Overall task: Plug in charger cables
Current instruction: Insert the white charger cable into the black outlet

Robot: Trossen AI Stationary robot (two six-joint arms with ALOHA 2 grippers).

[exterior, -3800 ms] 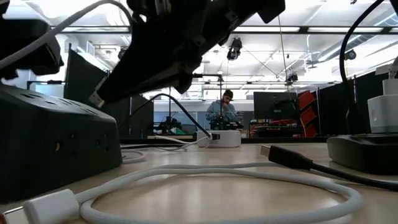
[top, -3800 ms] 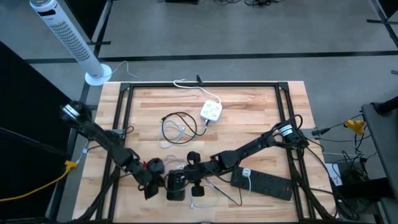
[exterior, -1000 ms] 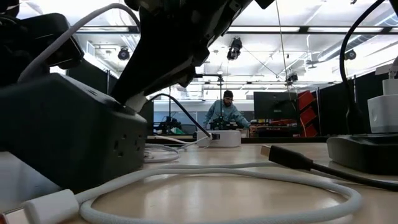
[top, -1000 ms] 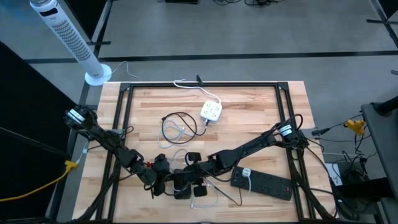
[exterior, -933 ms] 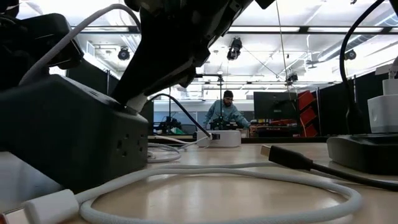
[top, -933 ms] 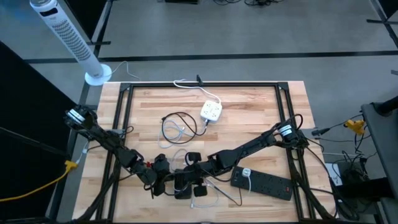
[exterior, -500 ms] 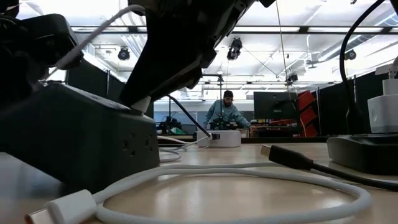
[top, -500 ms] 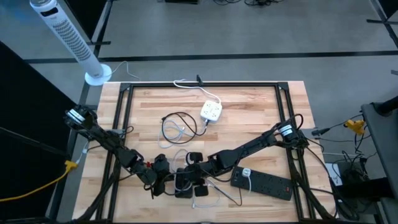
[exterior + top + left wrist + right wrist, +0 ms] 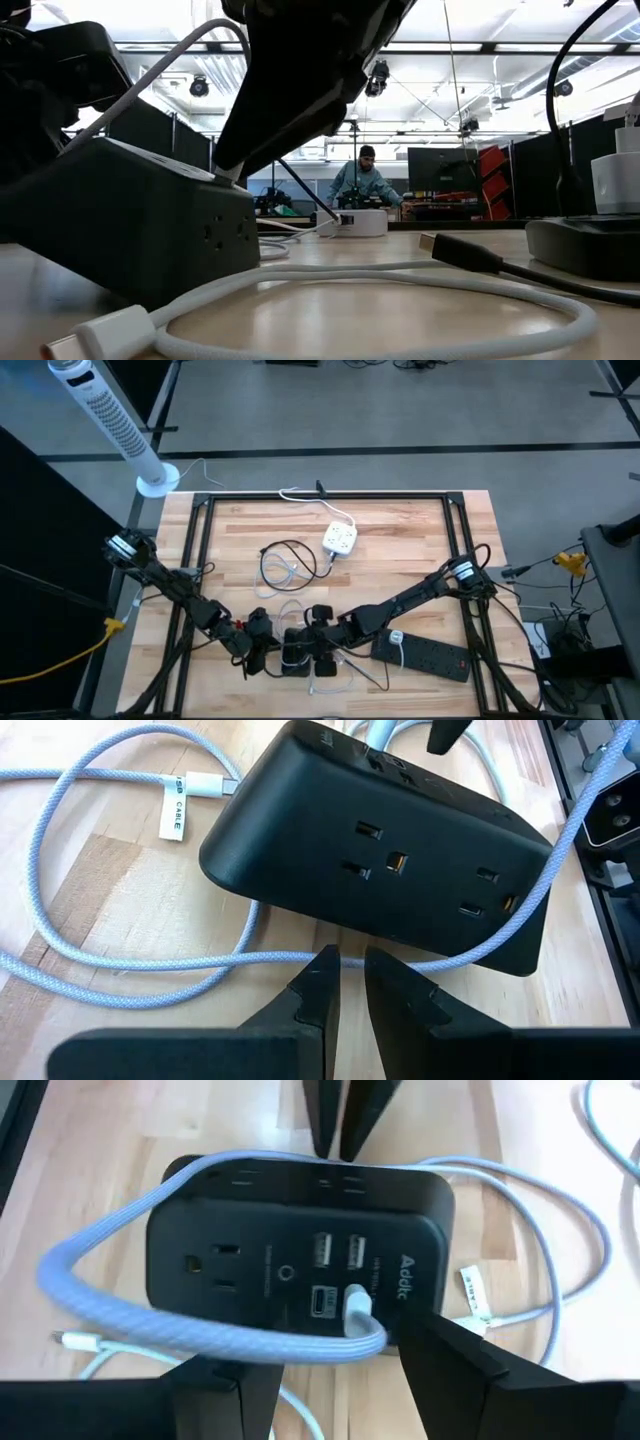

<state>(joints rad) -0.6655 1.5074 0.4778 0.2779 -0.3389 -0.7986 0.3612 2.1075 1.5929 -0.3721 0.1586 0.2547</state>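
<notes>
Charger cables [image 9: 283,566] lie in two lots on the wooden table [image 9: 400,550]: a loose black-and-white coil near the middle, beside the white socket cube [image 9: 339,540], and a pale braided cable [image 9: 210,1342] at the near edge, looped around the black charging block [image 9: 290,1250]. Its white plug [image 9: 357,1308] sits in a port on the block's top face. Left gripper [image 9: 345,982]: low at the block's left side, fingers nearly together with a thin slit between, nothing pinched; tips just short of the block's side wall, the braided cable running across the table just ahead of them. Block: between both grippers, resting on the table. Right gripper [image 9: 335,1365]: directly above the block, jaws part open, one finger on each side of the inserted plug, not gripping it. Farther right: long black power strip [image 9: 422,653], well apart from the block. Low view: braided loop [image 9: 400,280] in the foreground, a person [image 9: 358,180] seated in the room behind.
</notes>
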